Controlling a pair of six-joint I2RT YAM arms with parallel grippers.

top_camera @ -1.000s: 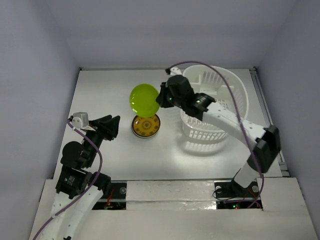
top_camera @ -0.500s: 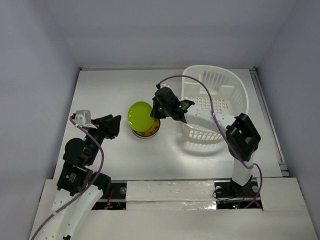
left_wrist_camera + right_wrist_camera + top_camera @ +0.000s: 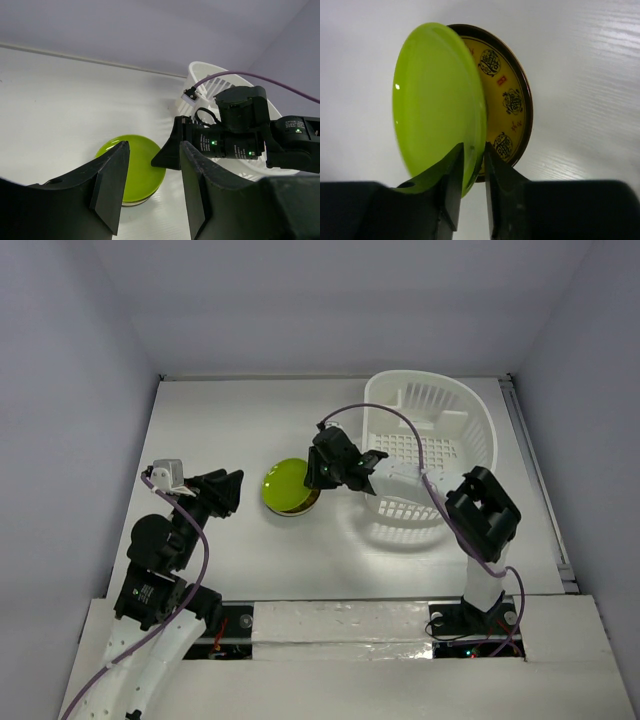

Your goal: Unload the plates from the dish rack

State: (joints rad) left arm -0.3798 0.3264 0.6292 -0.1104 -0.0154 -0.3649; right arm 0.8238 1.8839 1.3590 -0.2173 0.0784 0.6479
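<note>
Right wrist: green plate [image 3: 435, 100] over yellow plate [image 3: 507, 100], rim between fingers of right hand [image 3: 473, 150], grip unclear; left hand [image 3: 152, 150] at 9 o'clock, parted, empty.

Lime plate [image 3: 286, 483] beside the dish rack [image 3: 405, 510] — right pincer [image 3: 318, 473] at its rim.

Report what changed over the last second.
The right claw swung the lime green plate from upright in the air beside the dish rack down onto the amber plate; its fingers straddle the rim, grip unclear. The left claw stayed open and idle; the rack did not move.
</note>
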